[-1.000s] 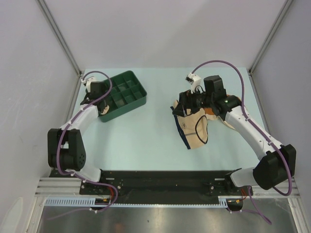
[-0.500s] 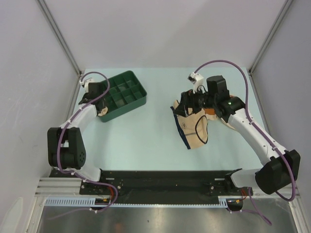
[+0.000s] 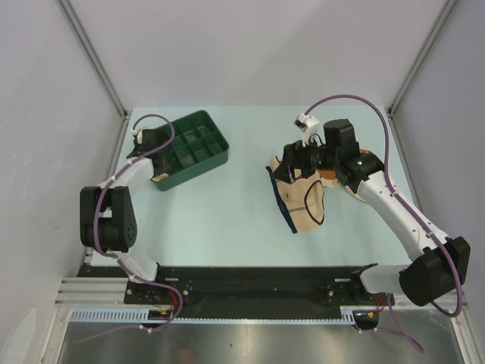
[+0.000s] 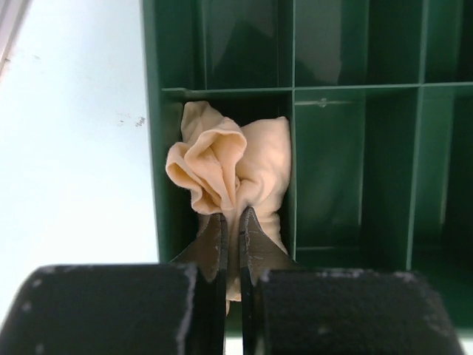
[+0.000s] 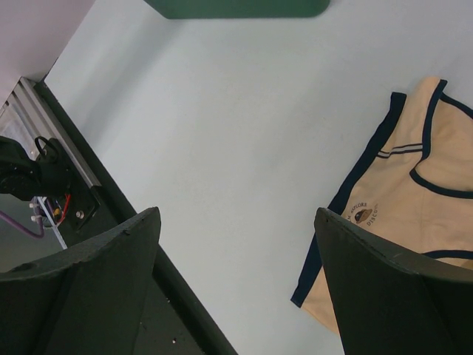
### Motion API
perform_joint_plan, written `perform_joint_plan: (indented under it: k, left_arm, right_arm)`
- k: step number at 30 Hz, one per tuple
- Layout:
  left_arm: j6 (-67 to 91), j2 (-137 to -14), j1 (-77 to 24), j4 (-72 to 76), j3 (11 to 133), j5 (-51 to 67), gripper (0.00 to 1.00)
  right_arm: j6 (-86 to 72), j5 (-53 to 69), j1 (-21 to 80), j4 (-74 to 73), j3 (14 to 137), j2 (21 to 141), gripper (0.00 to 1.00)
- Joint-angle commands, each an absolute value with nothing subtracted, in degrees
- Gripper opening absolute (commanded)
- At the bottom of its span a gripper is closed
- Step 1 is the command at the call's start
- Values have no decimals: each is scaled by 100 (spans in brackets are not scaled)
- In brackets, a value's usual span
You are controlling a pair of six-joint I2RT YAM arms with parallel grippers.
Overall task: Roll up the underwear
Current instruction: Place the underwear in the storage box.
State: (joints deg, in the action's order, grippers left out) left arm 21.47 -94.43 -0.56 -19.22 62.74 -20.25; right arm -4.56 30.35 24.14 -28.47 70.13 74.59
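Observation:
The pale peach underwear (image 4: pixel 222 163) sits bunched in the near-left compartment of the dark green tray (image 4: pixel 153 148). My left gripper (image 4: pixel 233 222) is shut on its near end; from above the left gripper (image 3: pixel 154 152) is over that tray corner. The cream underwear with black trim (image 3: pixel 303 201) lies flat on the table at centre right and also shows in the right wrist view (image 5: pixel 414 207). My right gripper (image 5: pixel 236 214) is wide open and empty, hovering over the cream garment's far-left edge (image 3: pixel 292 161). A bit of the rust-orange underwear (image 3: pixel 327 176) shows under the right arm.
The green compartment tray (image 3: pixel 193 148) stands at the back left, its other compartments empty; its edge shows at the top of the right wrist view (image 5: pixel 236 7). White walls enclose the pale table on three sides. A black rail (image 3: pixel 250 277) runs along the near edge.
My left arm has shifted a little while its gripper stays at the tray's corner. My right arm has drifted slightly to the right above the cream garment, jaws still open.

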Motion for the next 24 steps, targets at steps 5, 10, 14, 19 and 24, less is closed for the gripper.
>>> perform_joint_plan:
  k: [5, 10, 14, 19, 24]
  left_arm:
    - [1820, -10195, 167, -2311, 6881, -1714, 0]
    - [1793, -10643, 211, -2522, 7093, -1582, 0]
    - [1889, -10635, 202, -2575, 7136, -1450, 0]
    - [1916, -10301, 211, -2812, 7338, -1564, 37]
    - [1820, -9994, 202, -3119, 7769, -1547, 68]
  right_arm:
    - [-492, 2953, 2373, -2751, 6979, 7216, 89]
    - [-501, 2962, 2364, -2725, 6961, 7225, 89]
    - [-492, 2971, 2364, -2725, 6961, 7198, 89]
    - [-457, 2988, 2364, -2769, 6952, 7189, 90]
    - [-483, 2997, 2364, -2786, 6935, 7207, 90]
